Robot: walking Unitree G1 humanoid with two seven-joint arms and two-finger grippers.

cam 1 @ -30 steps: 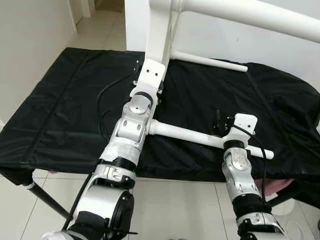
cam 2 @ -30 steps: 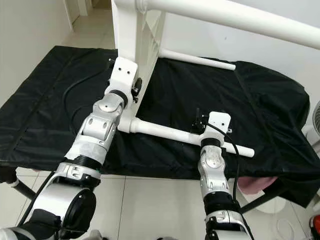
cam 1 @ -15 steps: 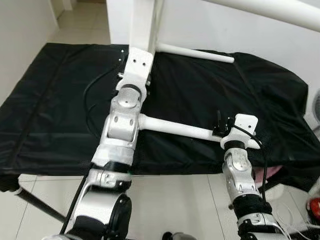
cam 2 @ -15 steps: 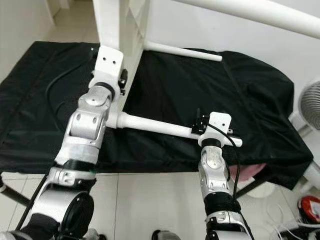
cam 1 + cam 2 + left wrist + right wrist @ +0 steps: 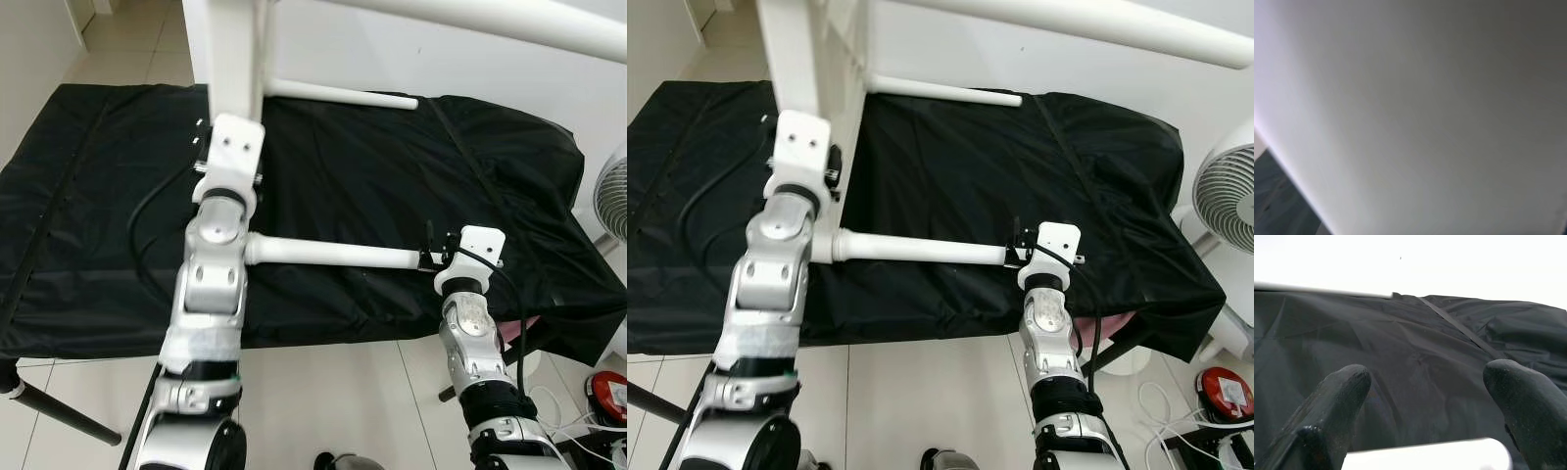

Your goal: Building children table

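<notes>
- Left of frame: the left gripper [image 5: 217, 147] is up against the white table frame [image 5: 230, 59], which stands on the black-covered worktop [image 5: 88, 196] and runs out of the top of the picture. Its fingers are hidden behind the wrist, and its wrist view is blank white surface, so I cannot tell whether it is closed on the frame or only pressed against it.
- Centre: a white table leg [image 5: 328, 256] runs nearly level across the middle of the frame, its long axis left to right. Its left end passes behind the left forearm, apparently meeting the frame's lower part, though the joint is hidden.
- Right of centre: the right gripper [image 5: 1425, 404] is at the leg's free right end. Its two black fingers [image 5: 1334, 401] are spread wide, and the rounded leg tip [image 5: 1449, 455] lies low between them, not clamped.
- Judgement: the coming move turns on that free end. The right arm is the nearer one, so it would either close across the leg's axis or push along it toward the frame.
- Upper centre: a second white leg [image 5: 338, 95] juts rightward from the frame.
</notes>
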